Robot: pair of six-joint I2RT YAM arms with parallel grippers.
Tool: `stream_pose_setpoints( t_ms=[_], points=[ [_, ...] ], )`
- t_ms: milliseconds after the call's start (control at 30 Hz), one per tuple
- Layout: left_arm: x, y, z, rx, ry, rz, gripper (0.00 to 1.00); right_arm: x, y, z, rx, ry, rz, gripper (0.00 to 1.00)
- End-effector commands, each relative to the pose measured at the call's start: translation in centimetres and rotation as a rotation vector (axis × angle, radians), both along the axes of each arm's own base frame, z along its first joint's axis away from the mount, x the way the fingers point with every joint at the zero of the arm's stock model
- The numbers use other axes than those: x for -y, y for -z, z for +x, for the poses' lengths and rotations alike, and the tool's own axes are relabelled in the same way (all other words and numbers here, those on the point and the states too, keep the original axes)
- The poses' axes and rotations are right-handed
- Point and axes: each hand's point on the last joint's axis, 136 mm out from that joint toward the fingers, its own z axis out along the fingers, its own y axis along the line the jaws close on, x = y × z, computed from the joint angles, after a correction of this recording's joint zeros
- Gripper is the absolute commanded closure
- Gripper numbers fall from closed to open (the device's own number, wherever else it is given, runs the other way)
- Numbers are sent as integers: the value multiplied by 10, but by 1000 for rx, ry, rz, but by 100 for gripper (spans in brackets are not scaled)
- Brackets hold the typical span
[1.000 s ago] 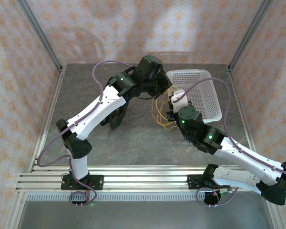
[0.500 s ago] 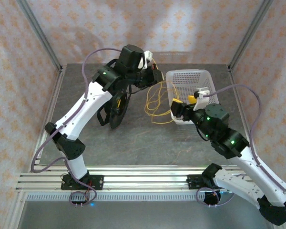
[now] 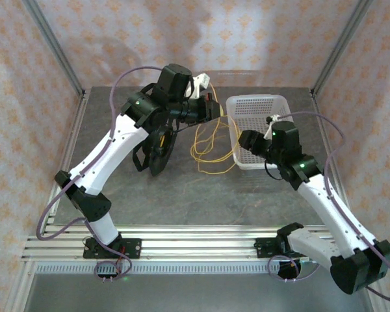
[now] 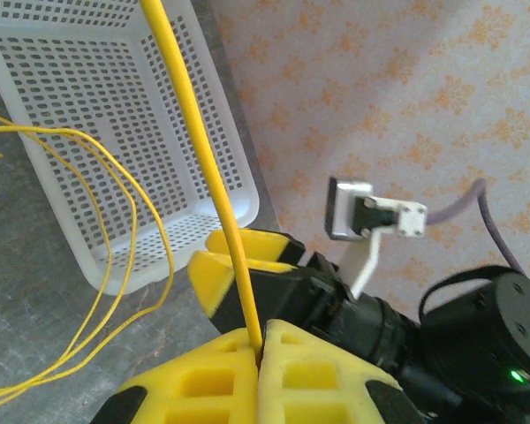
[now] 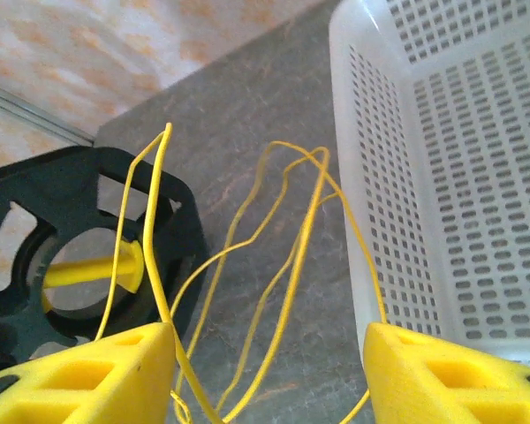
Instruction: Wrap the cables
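Left gripper (image 4: 258,352) pinched tight on a strand of the yellow cables (image 4: 194,132), right gripper (image 5: 269,371) spread wide, holding nothing, loose loops between its fingers, black spool (image 5: 9,203) beyond, white basket (image 5: 477,132) alongside

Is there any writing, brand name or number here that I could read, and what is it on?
None: no readable text shows in any view.
The white basket, the black spool, the yellow cables and the patterned walls carry no lettering.
The green lights on the arms are plain dots, not signs.
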Motion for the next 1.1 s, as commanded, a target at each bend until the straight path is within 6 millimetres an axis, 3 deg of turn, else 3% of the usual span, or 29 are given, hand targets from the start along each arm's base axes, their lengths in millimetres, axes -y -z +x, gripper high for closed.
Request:
stream_pose_setpoints(
  t_ms=[0, 167, 367, 500, 600, 633, 800, 1067],
  points=[
    [-5, -25, -13, 54, 22, -52, 100, -14, -24, 3, 55, -63, 78, 41],
    [-7, -24, -14, 54, 19, -55, 100, -29, -28, 8, 51, -139, 96, 42],
    [-7, -26, -16, 56, 19, -72, 100, -41, -14, 17, 2, -182, 98, 49],
    [-9, -26, -18, 61, 15, -69, 100, -51, -12, 18, -19, -228, 134, 65],
    [-14, -25, -17, 73, -2, -51, 100, -58, -14, 15, -33, -260, 162, 95],
    [-18, -24, -16, 77, -16, -39, 100, -58, -14, 13, -39, -263, 162, 100],
    [-30, -16, -11, 79, -63, -7, 98, -53, -18, 1, -66, -246, 134, 100],
    [-75, -13, -8, 161, -207, 103, 5, -46, -12, -21, -216, -176, 6, 100]
  ],
)
